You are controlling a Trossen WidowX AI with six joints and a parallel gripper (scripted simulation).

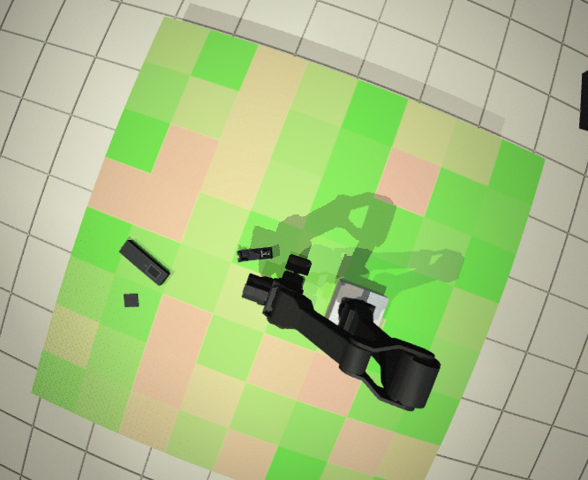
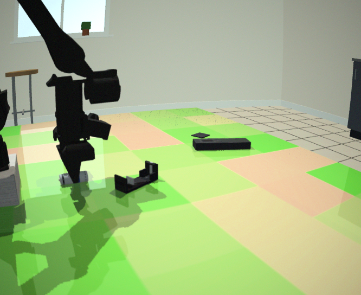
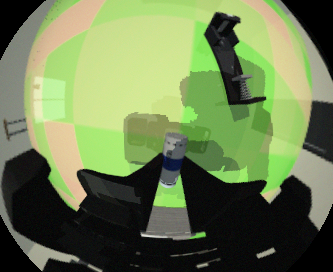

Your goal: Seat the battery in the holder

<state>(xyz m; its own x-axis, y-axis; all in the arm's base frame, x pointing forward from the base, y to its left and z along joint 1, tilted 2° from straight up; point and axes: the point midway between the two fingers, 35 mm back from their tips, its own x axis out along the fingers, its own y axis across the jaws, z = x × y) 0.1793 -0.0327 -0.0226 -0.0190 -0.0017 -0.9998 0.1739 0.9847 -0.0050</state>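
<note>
Silver with a blue band round its middle, the battery (image 2: 84, 176) lies on its side on the desk, near the middle, and my claw (image 2: 74, 179) stands straight down over it. My two dark fingers flank it, one on each side, with their tips down at the level of the desk surface. From my wrist camera the battery (image 3: 171, 157) points lengthwise away from me between the fingertips, grey cap at the far end, and the claw (image 3: 170, 171) is clenched on it across the blue band. It rests on the desk, not raised from it.

The black holder (image 2: 136, 181) sits just beside the battery, apart from it and from my claw, also near the middle of the desk. From above, the holder (image 1: 254, 254) is a short dark bar next to my wrist, and the battery itself is hidden under my arm there. In the wrist view the holder (image 3: 231, 55) lies off to the right and ahead, and a coil spring (image 3: 243, 86) shows at its nearer end.

Well away, toward the left edge of the desk as seen from above, lies a long black box (image 1: 144, 262) with a small black square (image 1: 131, 299) near it. A grey block (image 2: 1, 187) under my arm's base stands on the desk close to the battery.
</note>
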